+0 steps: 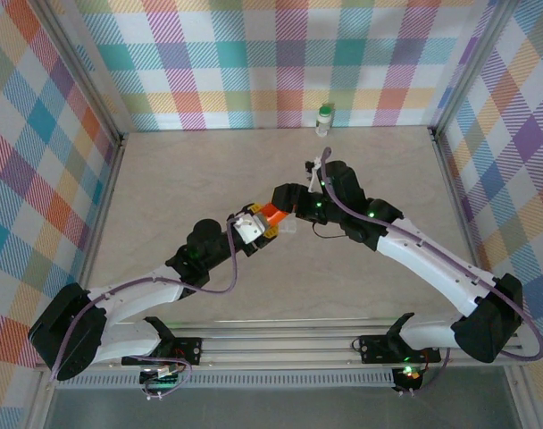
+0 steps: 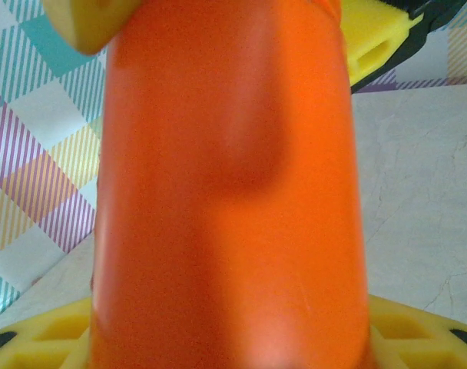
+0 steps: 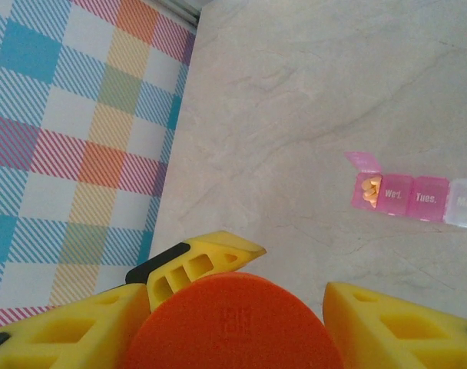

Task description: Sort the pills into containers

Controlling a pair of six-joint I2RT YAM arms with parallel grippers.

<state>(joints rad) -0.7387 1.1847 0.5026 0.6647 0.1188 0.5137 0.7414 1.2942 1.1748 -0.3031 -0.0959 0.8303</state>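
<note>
While left gripper (image 1: 259, 224) clamps the bright orange cylindrical vial (image 2: 233, 200), right gripper (image 3: 233, 311) loose round its end, pills (image 3: 368, 192) sit unsorted in a pink organizer (image 3: 409, 197).

Arms bent inward; left hand (image 1: 270, 227) meets right hand (image 1: 288, 213).

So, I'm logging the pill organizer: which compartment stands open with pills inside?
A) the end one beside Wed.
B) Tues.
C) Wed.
A: on the pink pill organizer the end lid beside Wed. is flipped up over orange pills; Wed. and Tues. are shut.
</note>
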